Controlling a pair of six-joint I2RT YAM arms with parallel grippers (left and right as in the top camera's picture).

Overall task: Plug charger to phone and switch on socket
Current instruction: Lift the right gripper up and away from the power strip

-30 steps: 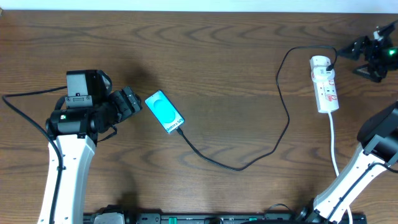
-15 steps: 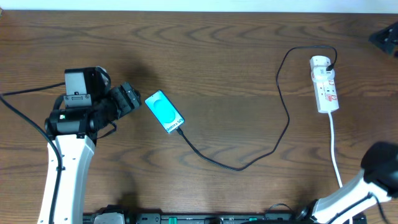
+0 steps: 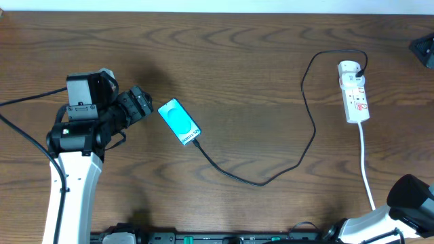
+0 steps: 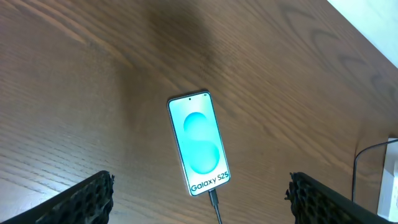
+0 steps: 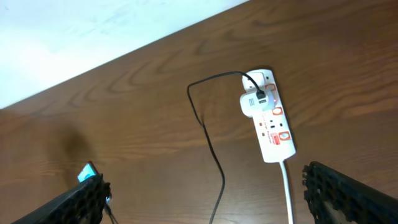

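Note:
The phone (image 3: 180, 122) lies flat and slanted left of the table's middle, screen lit teal; it also shows in the left wrist view (image 4: 199, 143) and small in the right wrist view (image 5: 87, 173). The charger cable (image 3: 258, 181) has its tip in the phone's lower end (image 4: 214, 205) and loops right and up to a white adapter (image 5: 252, 104) plugged into the socket (image 3: 354, 91) (image 5: 273, 127). My left gripper (image 3: 139, 107) (image 4: 199, 180) is open and empty, just left of the phone. My right gripper (image 5: 204, 177) is open and empty, high above the table, apart from the socket.
The socket's white lead (image 3: 365, 163) runs down to the front edge. Only a dark bit of the right arm (image 3: 424, 51) shows at the overhead's top right edge, and its base (image 3: 413, 203) at bottom right. The table (image 3: 258, 41) is brown wood.
My right gripper has drawn away from the socket's top end, up and right, nearly out of the overhead view. My left arm has shifted slightly up. Phone, cable and socket have not moved.

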